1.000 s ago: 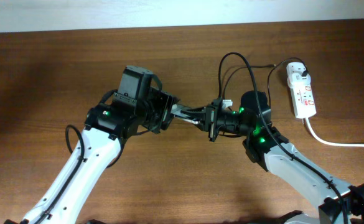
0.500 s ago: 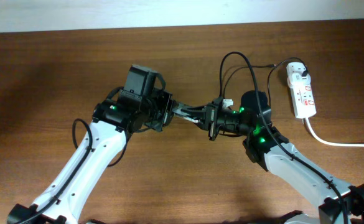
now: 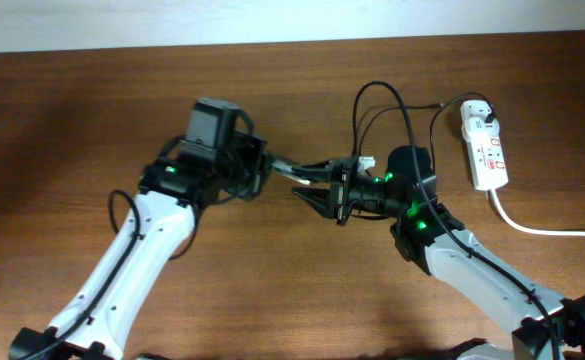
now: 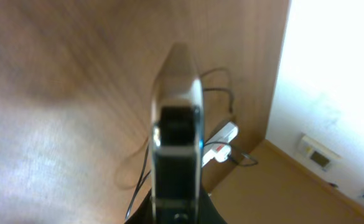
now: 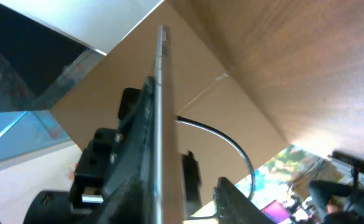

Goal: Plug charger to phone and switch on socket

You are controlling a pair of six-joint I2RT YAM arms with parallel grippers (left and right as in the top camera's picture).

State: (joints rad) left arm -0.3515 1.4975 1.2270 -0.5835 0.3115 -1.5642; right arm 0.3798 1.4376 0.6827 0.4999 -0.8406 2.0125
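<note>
My left gripper (image 3: 272, 168) is shut on the phone (image 3: 286, 166) and holds it above the table, tilted on edge. In the left wrist view the phone (image 4: 177, 118) shows edge-on with a silver rim, clamped between the jaws (image 4: 177, 208). My right gripper (image 3: 313, 189) is open right beside the phone's free end. In the right wrist view the phone's silver edge (image 5: 159, 112) lies along the left finger (image 5: 129, 155). My left arm's black cable (image 5: 222, 138) arcs behind the phone; I cannot tell whether the charger's tip is in the phone. The charger's cable (image 3: 450, 102) runs to the socket (image 3: 485, 150).
The socket's thick white cord (image 3: 542, 230) trails off to the right edge. The socket also shows in the left wrist view (image 4: 222, 134). Black cable loops (image 3: 377, 100) rise over the right arm. The table's far edge (image 3: 292, 42) meets a pale wall.
My right gripper's fingers have spread open. My left gripper has moved slightly with the phone.
</note>
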